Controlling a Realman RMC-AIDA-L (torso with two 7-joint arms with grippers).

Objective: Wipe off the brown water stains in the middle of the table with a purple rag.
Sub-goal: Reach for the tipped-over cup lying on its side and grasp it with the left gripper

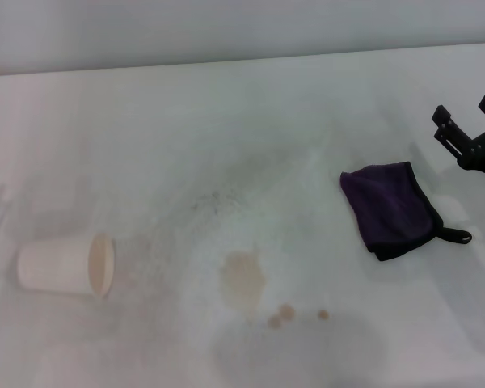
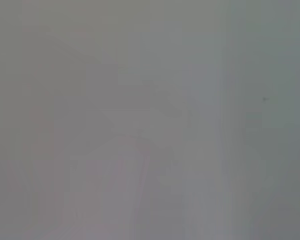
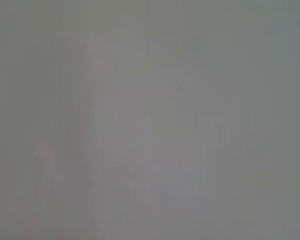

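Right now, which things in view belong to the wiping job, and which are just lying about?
Job: purple rag, brown water stains, table, right end effector open beside the rag.
Lying about: white paper cup, tipped on its side, on the left.

**What things are made of**

The table (image 1: 226,121) is looking white and smooth. The purple rag (image 1: 388,208) is looking like soft cloth. The cup (image 1: 65,265) is looking like matt paper. The right gripper (image 1: 467,121) is looking like black plastic.

Head view: bright, soft, hazy; faint shadows on table (image 1: 226,121).
Wrist views: featureless grey blur, nothing legible.
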